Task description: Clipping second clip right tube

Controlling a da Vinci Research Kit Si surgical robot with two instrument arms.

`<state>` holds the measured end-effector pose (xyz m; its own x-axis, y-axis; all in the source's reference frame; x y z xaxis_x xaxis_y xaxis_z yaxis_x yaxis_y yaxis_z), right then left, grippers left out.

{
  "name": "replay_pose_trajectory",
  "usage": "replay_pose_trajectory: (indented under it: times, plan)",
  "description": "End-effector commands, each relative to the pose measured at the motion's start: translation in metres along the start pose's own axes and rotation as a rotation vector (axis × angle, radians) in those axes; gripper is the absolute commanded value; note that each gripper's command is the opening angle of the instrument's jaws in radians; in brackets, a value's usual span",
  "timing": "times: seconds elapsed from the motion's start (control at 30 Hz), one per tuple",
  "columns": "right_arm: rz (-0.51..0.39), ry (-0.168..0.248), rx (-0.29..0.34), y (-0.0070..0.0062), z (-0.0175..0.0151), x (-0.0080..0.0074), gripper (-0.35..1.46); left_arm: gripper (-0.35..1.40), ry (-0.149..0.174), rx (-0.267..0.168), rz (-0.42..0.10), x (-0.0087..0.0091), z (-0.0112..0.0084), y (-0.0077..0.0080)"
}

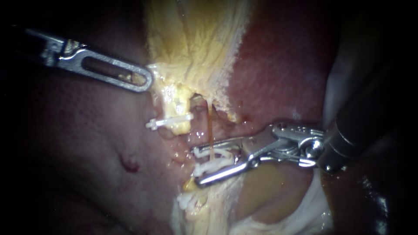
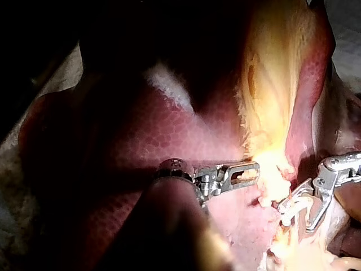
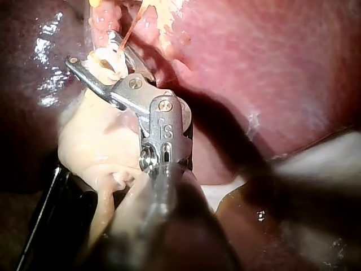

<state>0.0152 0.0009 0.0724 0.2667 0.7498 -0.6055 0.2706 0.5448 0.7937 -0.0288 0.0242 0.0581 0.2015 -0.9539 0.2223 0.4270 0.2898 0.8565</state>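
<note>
Underneath all, a pale, rough-textured material [image 2: 10,169], glimpsed only at the margin of the left wrist view; whether cloth or pad, impossible to tell. Directly on it, the liver [image 1: 74,130]: dark red, finely mottled, wet, filling most of the endoscope view. On the liver's surface, yellowish tissue [image 1: 196,43], spread wide and narrowing downward, and from it the thin amber right tube [image 1: 210,126] across the red.

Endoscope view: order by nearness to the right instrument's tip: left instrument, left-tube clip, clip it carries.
1. The carried clip, inside the right instrument's tip.
2. The left-tube clip, up and leftward.
3. The left instrument, far upper left.
</note>
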Motion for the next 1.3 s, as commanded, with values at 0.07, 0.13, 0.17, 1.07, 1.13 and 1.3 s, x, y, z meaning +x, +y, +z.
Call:
replay_pose_trajectory:
  times: [0.07, 0.13, 0.17, 1.07, 1.13, 1.3]
  plan:
    - [0.001, 0.001, 0.016, -0.0006, 0.0001, 0.0003, 0.49, -0.35, 0.0, 0.0, 0.0, 0.0, 0.0, 0.0]
    - [0.004, 0.004, 0.034, -0.0013, 0.0003, 0.0005, 0.49, -0.35, 0.0, 0.0, 0.001, 0.0, 0.0, 0.0]
    - [0.004, 0.001, 0.04, -0.0016, 0.0004, 0.0006, 0.49, -0.35, 0.0, 0.0, 0.001, 0.0, 0.0, 0.0]
    - [-0.006, 0.019, 0.108, -0.0029, -0.0006, 0.001, -0.07, -0.35, 0.0, 0.0, 0.001, 0.0, 0.0001, 0.0002]
    - [-0.006, 0.021, 0.105, -0.0028, -0.0007, 0.001, -0.12, -0.35, 0.0, 0.0, 0.001, 0.0, 0.0001, 0.0001]
    - [-0.005, 0.019, 0.094, -0.0026, -0.001, 0.001, -0.27, -0.35, 0.0, 0.0, 0.001, 0.0, 0.0001, 0.0002]
